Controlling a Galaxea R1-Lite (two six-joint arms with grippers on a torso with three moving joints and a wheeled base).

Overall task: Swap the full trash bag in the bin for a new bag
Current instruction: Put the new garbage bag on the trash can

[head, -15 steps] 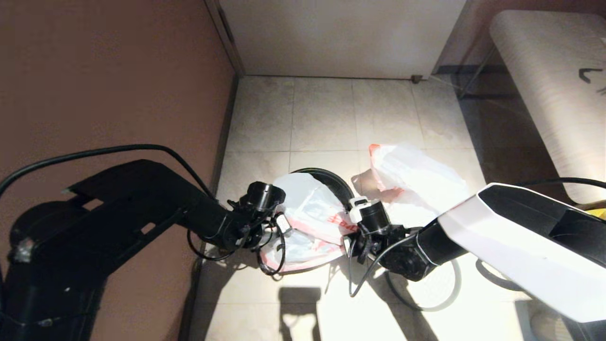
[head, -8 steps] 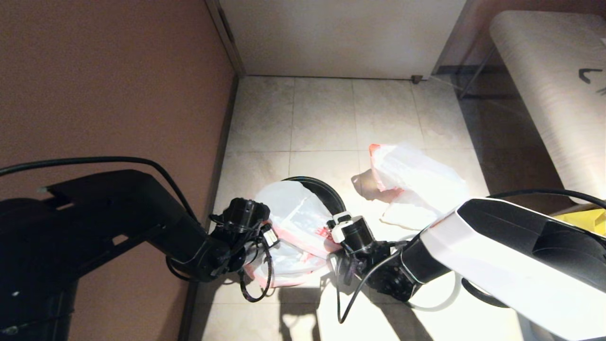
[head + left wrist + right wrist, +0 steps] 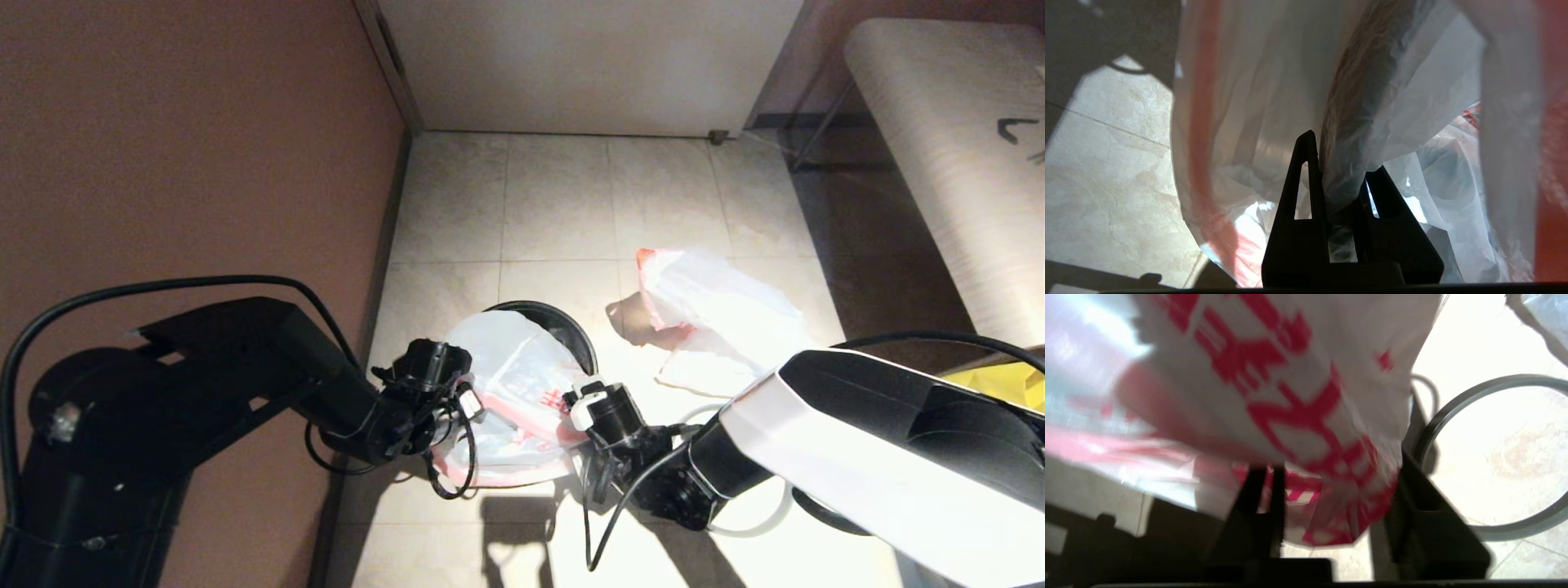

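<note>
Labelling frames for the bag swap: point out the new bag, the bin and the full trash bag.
new bag (image 3: 514, 384), head view, printed front.
bin (image 3: 571, 320), head view, far rim.
full trash bag (image 3: 718, 310), head view, crumpled middle.

The new bag (image 3: 522, 392) drapes over the bin (image 3: 563, 320), hiding all but a far arc of its rim. In the head view both claws are hidden behind their own wrists. In the right wrist view the bag's red print is blurred and unreadable, and a grey hoop (image 3: 1453, 412) runs off the edge. The yellow bag (image 3: 1008, 380) is mostly hidden behind the right arm.
</note>
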